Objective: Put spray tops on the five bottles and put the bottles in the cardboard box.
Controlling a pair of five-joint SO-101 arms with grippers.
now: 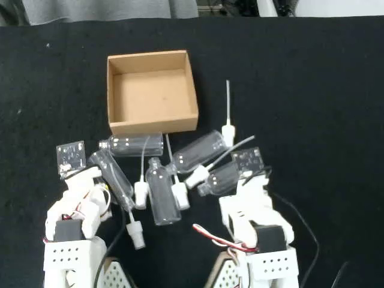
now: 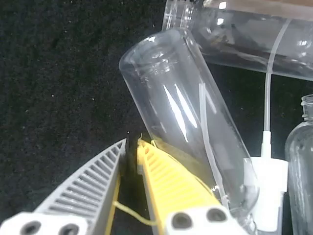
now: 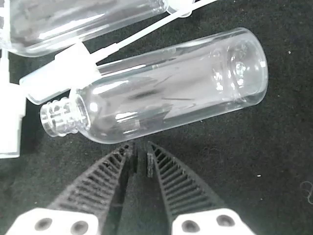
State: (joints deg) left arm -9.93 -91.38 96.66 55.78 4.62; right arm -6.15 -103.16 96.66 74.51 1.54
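No bottle is in the box (image 1: 153,126) yet. It sits at the back of the bench (image 1: 312,90), and all five bottles (image 1: 162,195) lie heaped just in front of it, tangled with loose tops (image 1: 228,132). The right bottle (image 3: 166,93), just beside my right jaws, shows a bare threaded neck, so there's no top on it. The left bottle (image 2: 186,122), by my left jaws, has a tube running inside it, but I can't tell whether a top is screwed home. Both jaws are pinched nearly together, gripping nothing. I judge almost everything is left to do. There's no label or print I can read on bottles or box.
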